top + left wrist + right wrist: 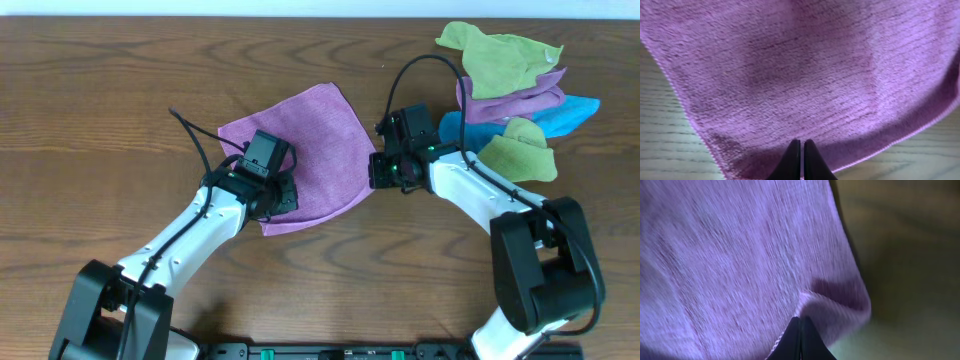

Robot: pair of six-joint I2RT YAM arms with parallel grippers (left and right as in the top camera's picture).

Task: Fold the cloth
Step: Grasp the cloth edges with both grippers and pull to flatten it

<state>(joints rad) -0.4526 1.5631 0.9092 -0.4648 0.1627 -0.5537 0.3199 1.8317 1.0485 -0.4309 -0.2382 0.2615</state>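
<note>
Nothing to read here, folks: no text, label, brand, number or sign shows legibly (that goes for all three views).

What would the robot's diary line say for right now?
cloth: spread on table, unfolded | left gripper: shut on cloth edge | right gripper: shut on cloth corner

You've got five cloths in all: one lone purple cloth [320, 130], four heaped (upper green cloth [495, 50], lower green cloth [520, 152], heaped purple cloth [512, 102], blue cloth [572, 112]). Grippers — two: left gripper [280, 196], right gripper [378, 170].
</note>
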